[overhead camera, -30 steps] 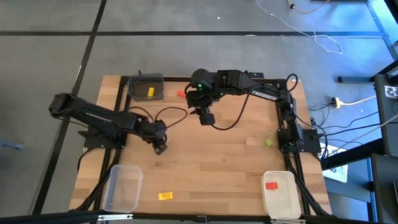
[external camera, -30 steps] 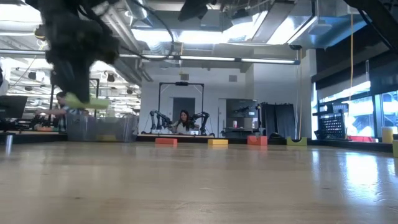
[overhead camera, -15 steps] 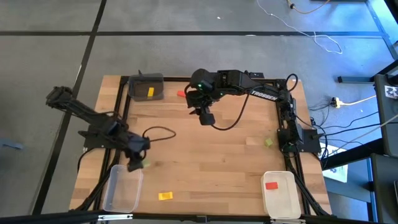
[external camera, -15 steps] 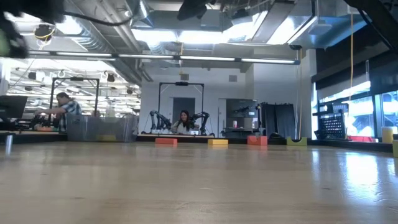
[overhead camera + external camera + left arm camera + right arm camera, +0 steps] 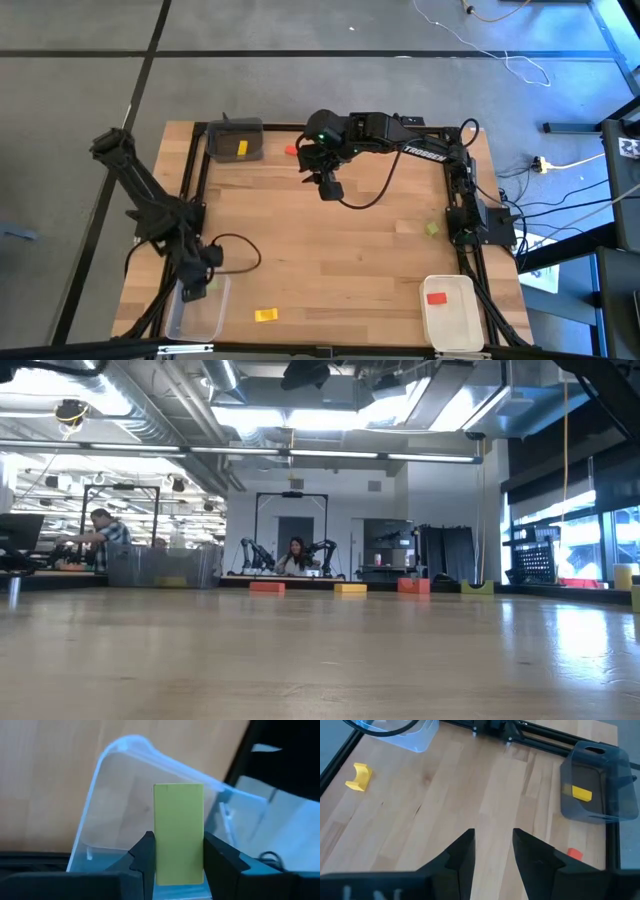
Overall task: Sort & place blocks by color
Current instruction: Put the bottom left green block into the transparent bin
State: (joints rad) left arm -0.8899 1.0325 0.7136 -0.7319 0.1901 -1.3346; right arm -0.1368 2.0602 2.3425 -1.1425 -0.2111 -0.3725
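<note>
My left gripper (image 5: 193, 285) is at the table's near left corner, over the clear bin (image 5: 197, 308), shut on a light green block (image 5: 178, 832). My right gripper (image 5: 328, 186) hangs open and holding nothing above the far middle of the table. On the wood rest a red block (image 5: 291, 151), a light green block (image 5: 432, 229) and a yellow block (image 5: 264, 315). Another yellow block (image 5: 240, 148) lies in the dark bin (image 5: 236, 128). A red block (image 5: 436, 298) lies in the white bin (image 5: 448, 312). My left gripper pinches the light green block's two long sides (image 5: 159, 855) between its two fingers, at the block's nearer end. The block sticks out past the fingertips along the fingers, which slant downward. It is lifted clear, above the clear bin (image 5: 120, 805).
A black frame (image 5: 196, 170) and cables run along the table's left and right edges. A black cable loops above the wood by the left gripper (image 5: 240, 255). The right wrist view shows bare wood between the yellow block (image 5: 359, 776) and the dark bin (image 5: 600, 780).
My left gripper has swung from the table's left middle toward the near left corner, turning as it went, and now stands over the clear bin, still carrying the light green block clear of the table. It has left the low view.
</note>
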